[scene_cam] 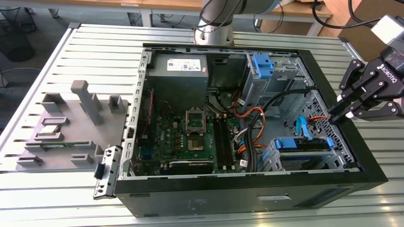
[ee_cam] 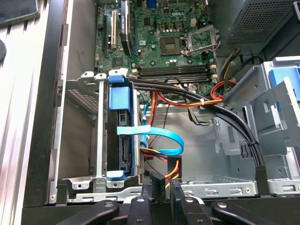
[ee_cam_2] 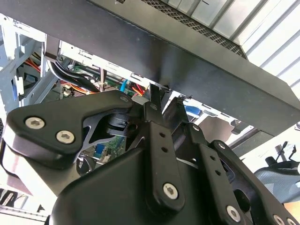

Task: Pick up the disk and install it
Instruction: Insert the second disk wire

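On the slatted silver metal worktop (scene_cam: 94,42) lies the large black computer case (scene_cam: 252,191), on its side with the panel off, and everything below is placed against it. Outside the case, beyond its wall at the exterior view's left, sits a grey moulded fixture tray (scene_cam: 69,118). Inside, against the far wall, is the grey power supply box (scene_cam: 180,75), and the green motherboard (scene_cam: 189,132) covers the case floor below it.

In the near corner at the exterior view's right stands a grey sheet-metal drive cage (scene_cam: 303,158). The disk (scene_cam: 302,144), a flat drive framed by a blue plastic carrier bracket, sits in that cage. In the first wrist view it shows edge-on (ee_cam: 123,140), so its label cannot be seen. A pale blue flat cable (ee_cam: 159,138) crosses just in front of it.

The black end effector (scene_cam: 344,111) hovers over the case's wall at the exterior view's right, just beside the cage and apart from the disk. In the first wrist view (ee_cam: 166,190) it is drawn narrow, tips close together with nothing between them.

The disk is likely stiff and fairly heavy for its size, with smooth metal faces that could slip, and it would not take knocks well. The blue bracket's firm outer edges look like the safest place to hold.
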You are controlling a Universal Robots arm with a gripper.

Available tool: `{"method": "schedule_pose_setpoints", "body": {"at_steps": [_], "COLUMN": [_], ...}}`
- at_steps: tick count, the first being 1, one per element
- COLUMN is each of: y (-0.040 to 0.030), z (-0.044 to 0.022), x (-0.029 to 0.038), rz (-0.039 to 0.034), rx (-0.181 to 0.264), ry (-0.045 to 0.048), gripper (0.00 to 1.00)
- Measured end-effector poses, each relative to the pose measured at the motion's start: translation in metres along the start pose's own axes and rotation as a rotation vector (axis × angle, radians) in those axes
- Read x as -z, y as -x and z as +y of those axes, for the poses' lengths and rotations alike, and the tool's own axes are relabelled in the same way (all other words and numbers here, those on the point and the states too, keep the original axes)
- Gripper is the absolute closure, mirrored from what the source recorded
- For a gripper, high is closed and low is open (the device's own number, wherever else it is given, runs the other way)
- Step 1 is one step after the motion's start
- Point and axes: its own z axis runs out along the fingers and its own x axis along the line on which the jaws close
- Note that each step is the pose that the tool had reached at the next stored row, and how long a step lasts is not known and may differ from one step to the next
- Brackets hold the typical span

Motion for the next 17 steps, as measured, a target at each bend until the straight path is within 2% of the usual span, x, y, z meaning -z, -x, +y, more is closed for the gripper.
{"method": "schedule_pose_setpoints", "body": {"at_steps": [17], "y": [0.0014], "z": [0.0], "x": [-0.0003], "rz": [0.0014], "rx": [0.0], "ry": [-0.0001], "gripper": [0.7]}}
